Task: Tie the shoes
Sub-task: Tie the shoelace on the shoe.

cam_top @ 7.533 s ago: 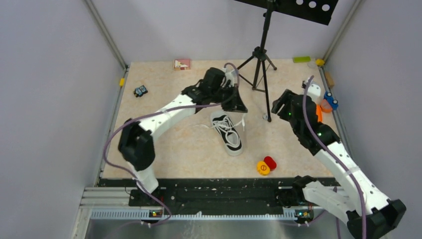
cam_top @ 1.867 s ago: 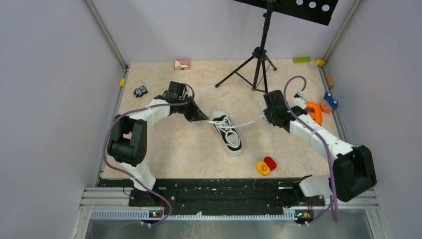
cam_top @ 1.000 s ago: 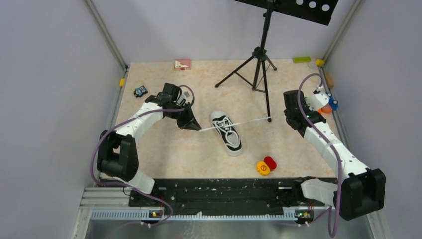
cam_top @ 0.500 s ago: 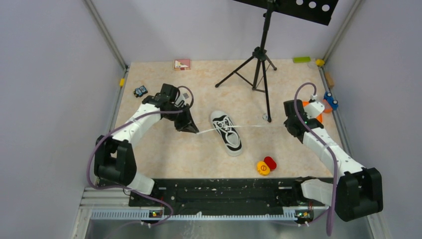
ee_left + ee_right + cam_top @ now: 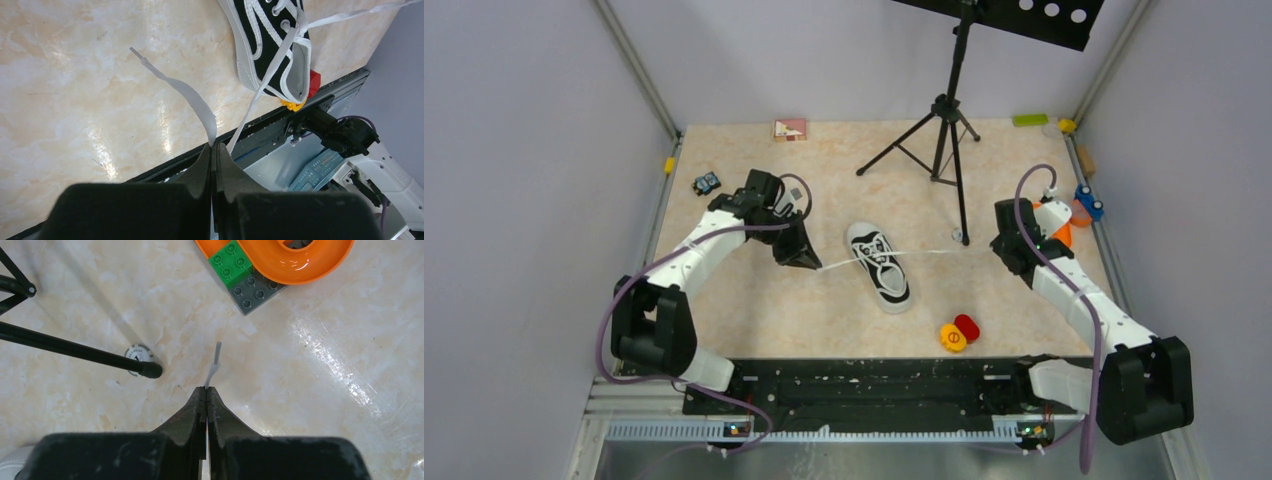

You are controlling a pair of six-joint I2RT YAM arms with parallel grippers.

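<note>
Your left claw (image 5: pixel 214 150) is pressed together on the left lace (image 5: pixel 260 95), which runs taut from the fingertips to the sneaker (image 5: pixel 270 45). Its loose tail curls off to the left, and the sneaker's toe is cut off by the frame's top edge. Your right claw (image 5: pixel 206 390) pinches the right lace (image 5: pixel 216 356). Only a short stub shows past the tips there, and the run back to the sneaker is hidden behind the fingers. From the top view the right fingertips are tucked under the wrist and hard to make out. The sneaker (image 5: pixel 882 268) lies mid-table between the 2 claws, toe toward the far edge, with both laces stretched out sideways. Your left arm reaches far along the left side, then bends in with its claw (image 5: pixel 812 264) angled down just left of the sneaker. Your right arm runs up the right side, wrist turned left, beside the orange piece (image 5: pixel 280 260) and tripod leg (image 5: pixel 75 350).
</note>
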